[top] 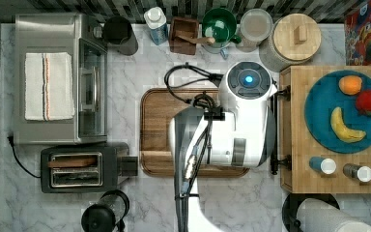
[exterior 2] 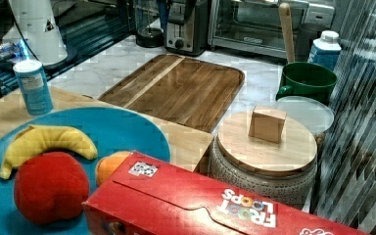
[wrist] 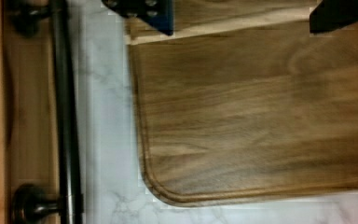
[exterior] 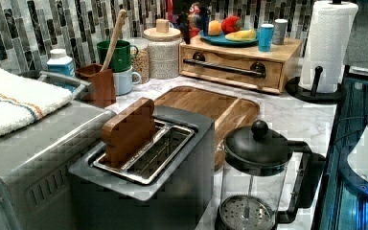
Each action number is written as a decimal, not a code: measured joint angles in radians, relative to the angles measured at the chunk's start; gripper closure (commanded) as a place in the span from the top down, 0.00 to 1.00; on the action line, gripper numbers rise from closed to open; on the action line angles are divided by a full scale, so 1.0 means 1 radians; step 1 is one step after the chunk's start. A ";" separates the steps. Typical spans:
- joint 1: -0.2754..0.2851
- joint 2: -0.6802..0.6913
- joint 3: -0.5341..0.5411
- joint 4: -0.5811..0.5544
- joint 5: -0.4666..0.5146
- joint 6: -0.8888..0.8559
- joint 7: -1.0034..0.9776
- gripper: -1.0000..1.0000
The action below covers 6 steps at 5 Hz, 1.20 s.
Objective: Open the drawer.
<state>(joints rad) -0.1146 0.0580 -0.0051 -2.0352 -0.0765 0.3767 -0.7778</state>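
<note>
Beside the dark brown rounded wooden tray (top: 162,130): light bamboo-coloured drawer front (exterior: 230,69), seemingly fully closed, thin black bar handle (wrist: 67,116) on two black brackets. Handle runs parallel to the tray's edge, marble counter (wrist: 105,140) between. Gripper (wrist: 242,16) hovers over the tray near the handle, fingers spread wide and empty, likely for approaching the bar. White arm (top: 244,121) overhangs the tray.

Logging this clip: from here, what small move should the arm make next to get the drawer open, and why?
Probably shift the open gripper sideways onto the handle. In the wrist view the jaws hang over the wooden tray, with bare marble between it and the shut drawer.
</note>
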 measured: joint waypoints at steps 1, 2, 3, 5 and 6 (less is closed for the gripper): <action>-0.034 0.000 -0.008 -0.037 -0.057 0.077 -0.053 1.00; -0.054 -0.001 -0.031 -0.076 -0.105 0.241 -0.145 1.00; -0.070 -0.001 -0.057 -0.086 -0.130 0.287 -0.203 1.00; -0.111 0.007 -0.068 -0.088 -0.130 0.345 -0.285 1.00; -0.117 0.027 -0.084 -0.082 -0.132 0.367 -0.293 1.00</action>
<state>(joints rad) -0.2312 0.0845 -0.0893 -2.1172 -0.2080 0.7437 -1.0713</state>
